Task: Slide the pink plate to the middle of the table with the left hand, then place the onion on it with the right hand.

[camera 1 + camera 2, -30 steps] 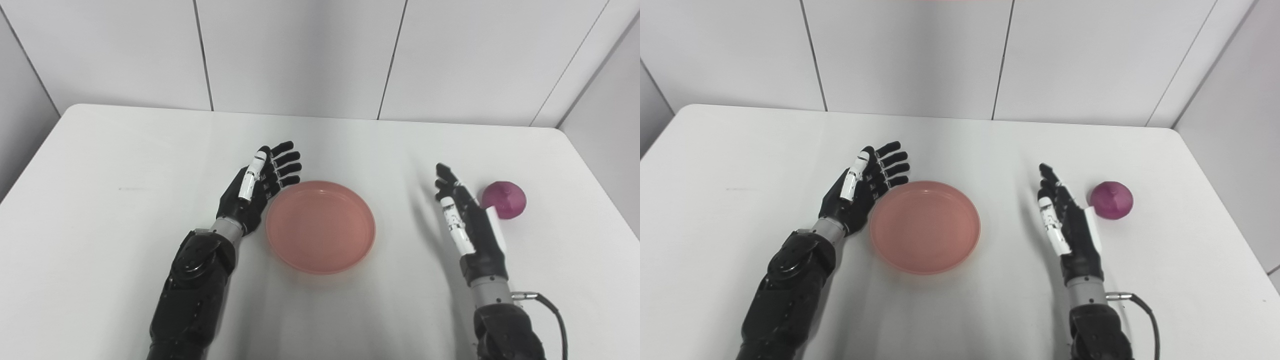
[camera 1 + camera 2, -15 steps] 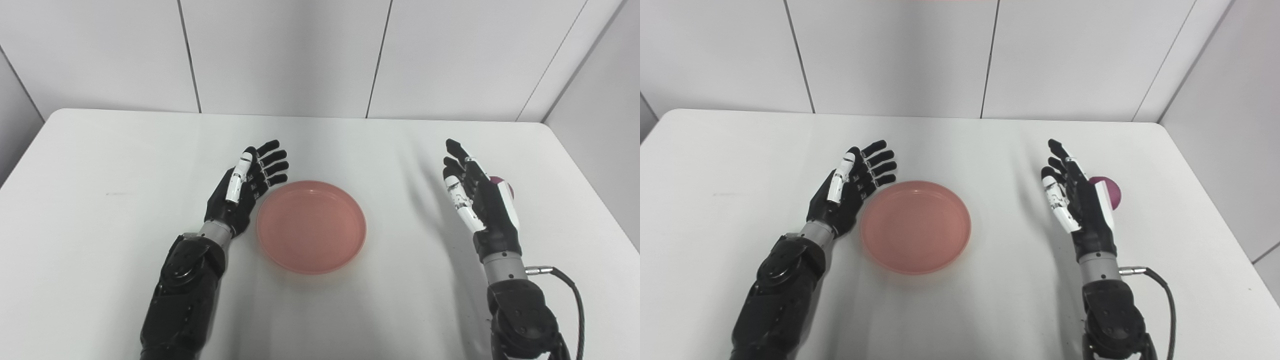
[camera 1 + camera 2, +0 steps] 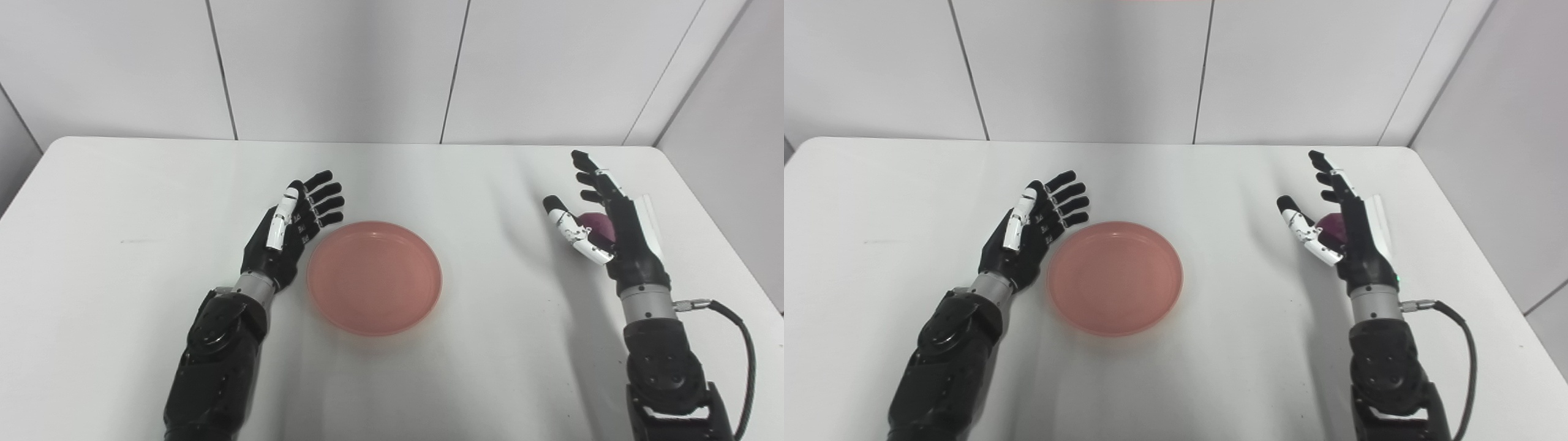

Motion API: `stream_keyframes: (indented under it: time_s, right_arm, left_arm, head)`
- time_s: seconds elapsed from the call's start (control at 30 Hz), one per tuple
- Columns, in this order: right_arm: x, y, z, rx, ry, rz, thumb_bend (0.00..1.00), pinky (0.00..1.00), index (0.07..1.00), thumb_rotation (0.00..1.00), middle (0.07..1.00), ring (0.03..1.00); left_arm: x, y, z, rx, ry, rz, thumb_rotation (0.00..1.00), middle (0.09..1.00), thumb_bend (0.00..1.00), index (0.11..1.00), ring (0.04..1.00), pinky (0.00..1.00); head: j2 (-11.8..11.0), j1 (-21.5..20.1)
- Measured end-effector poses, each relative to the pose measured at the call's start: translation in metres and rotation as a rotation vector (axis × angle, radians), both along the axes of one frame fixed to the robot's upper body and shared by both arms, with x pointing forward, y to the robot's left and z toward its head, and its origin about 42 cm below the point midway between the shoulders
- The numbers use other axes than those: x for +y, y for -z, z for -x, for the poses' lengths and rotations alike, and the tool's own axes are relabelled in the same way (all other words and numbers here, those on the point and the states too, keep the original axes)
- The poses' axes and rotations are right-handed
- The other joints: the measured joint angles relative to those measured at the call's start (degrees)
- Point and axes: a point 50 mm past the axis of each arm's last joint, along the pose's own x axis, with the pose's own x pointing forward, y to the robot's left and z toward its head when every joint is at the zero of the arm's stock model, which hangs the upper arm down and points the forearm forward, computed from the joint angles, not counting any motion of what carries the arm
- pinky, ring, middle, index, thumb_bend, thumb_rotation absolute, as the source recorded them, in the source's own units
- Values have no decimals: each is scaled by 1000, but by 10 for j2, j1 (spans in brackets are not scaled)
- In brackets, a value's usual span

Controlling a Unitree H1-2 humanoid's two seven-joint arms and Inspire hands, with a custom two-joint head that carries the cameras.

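White table point(image 3: 122, 184), pale panelled walls point(image 3: 337, 61) (dark seams).

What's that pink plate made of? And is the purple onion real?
The pink plate looks like matte plastic: even colour, soft dull sheen, thin moulded rim. The onion, mostly hidden by the right hand, shows a smooth, uniform purple, so perhaps a plastic toy; hard to tell.

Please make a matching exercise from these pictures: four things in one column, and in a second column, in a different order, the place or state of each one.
Things:
1. pink plate
2. onion
3. left hand
4. right hand

Places or states:
A. open, beside the plate's left rim
B. empty, near the middle of the table
C. open, fingers spread around the onion
D. mostly hidden between a thumb and fingers

Pairs: 1-B, 2-D, 3-A, 4-C
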Motion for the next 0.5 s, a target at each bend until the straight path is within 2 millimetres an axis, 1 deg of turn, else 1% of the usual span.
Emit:
stream_keyframes:
  time_s: [0.07, 0.17, 0.27, 0.5]
  right_arm:
    - [-7, -2, -1, 7, 19, 31, 822, 815, 893, 407, 881, 863]
    - [-17, -5, -4, 21, 51, 75, 878, 779, 888, 387, 873, 847]
    - [-21, -9, -7, 24, 74, 101, 899, 774, 887, 382, 872, 845]
    - [-28, -10, -10, 50, 126, 153, 935, 772, 885, 288, 872, 850]
  left_arm:
    - [1, 1, 0, 1, 1, 1, 1000, 814, 387, 790, 807, 773]
    - [2, 1, 0, 0, 4, 5, 1000, 811, 388, 788, 804, 771]
    - [3, 2, 0, 2, 2, 18, 1000, 810, 390, 788, 804, 770]
    - [7, 3, -3, -1, 11, 33, 1000, 817, 394, 795, 811, 779]
  head:
    - [0, -2]
    - [-2, -4]
    - [-4, -10]
    - [-8, -13]
